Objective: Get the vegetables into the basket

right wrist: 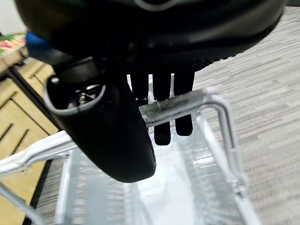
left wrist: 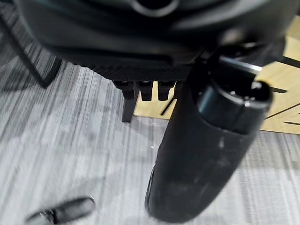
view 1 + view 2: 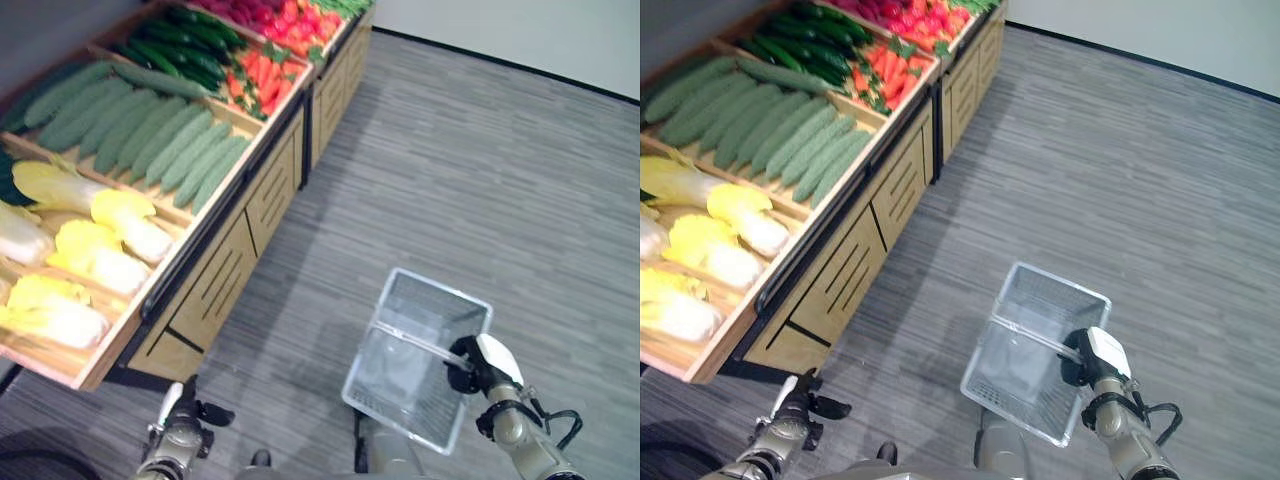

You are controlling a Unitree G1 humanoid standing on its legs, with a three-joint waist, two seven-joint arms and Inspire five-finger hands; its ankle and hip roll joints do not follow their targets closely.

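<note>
I am carrying a clear plastic basket (image 3: 436, 284) low over the grey floor, and nothing lies in it. My right hand (image 3: 478, 366) is curled round its handle (image 1: 187, 101), with the thumb in front and the fingers behind the bar. On the sloping wooden stand (image 3: 235, 250) to my left lie yellow-white cabbages (image 3: 95, 250), pale green cucumbers (image 3: 150, 130), dark green cucumbers (image 3: 185, 45) and carrots (image 3: 262, 72). My left hand (image 3: 188, 416) hangs low beside the stand's base, its fingers (image 2: 140, 89) relaxed and holding nothing.
Red vegetables (image 3: 285, 15) fill the stand's far bins. The stand's slatted front panels (image 3: 275, 185) run along my left. Grey striped carpet (image 3: 480, 170) stretches ahead and to the right up to a white wall (image 3: 520, 30).
</note>
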